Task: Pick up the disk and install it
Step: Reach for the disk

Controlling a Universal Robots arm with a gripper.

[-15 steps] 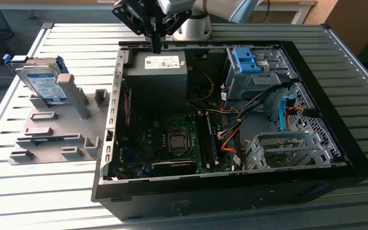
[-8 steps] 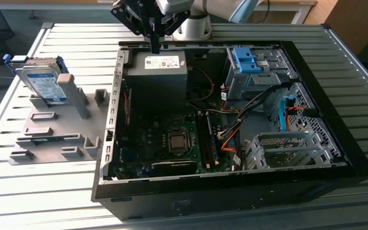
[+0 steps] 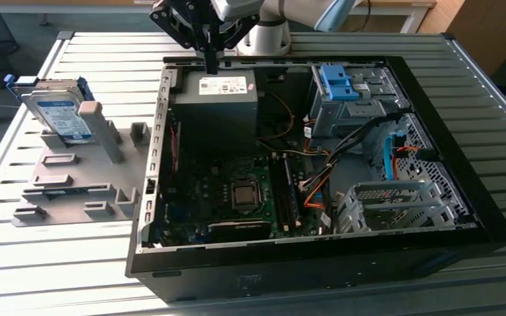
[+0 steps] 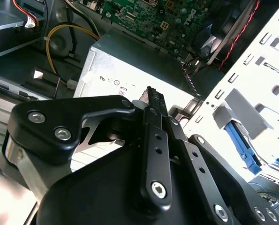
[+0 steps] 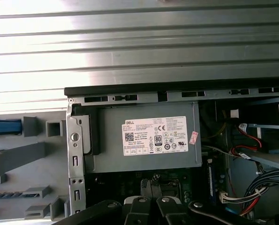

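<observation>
Claw (image 3: 211,66), seemingly closed, hangs over the case (image 3: 341,60) edge.

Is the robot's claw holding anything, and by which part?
Nothing. The gripper is empty over the computer case; the disk sits in the grey holder.

Shiny ribbed metal table (image 3: 51,276), matt grey plastic fixture (image 3: 77,181), silvery metal disk (image 3: 58,113).

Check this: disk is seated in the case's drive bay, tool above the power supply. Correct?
No. The disk stands upright in the grey fixture on the table, outside the case on the exterior view's left, as the exterior view shows. The tool is above the power supply.
</observation>
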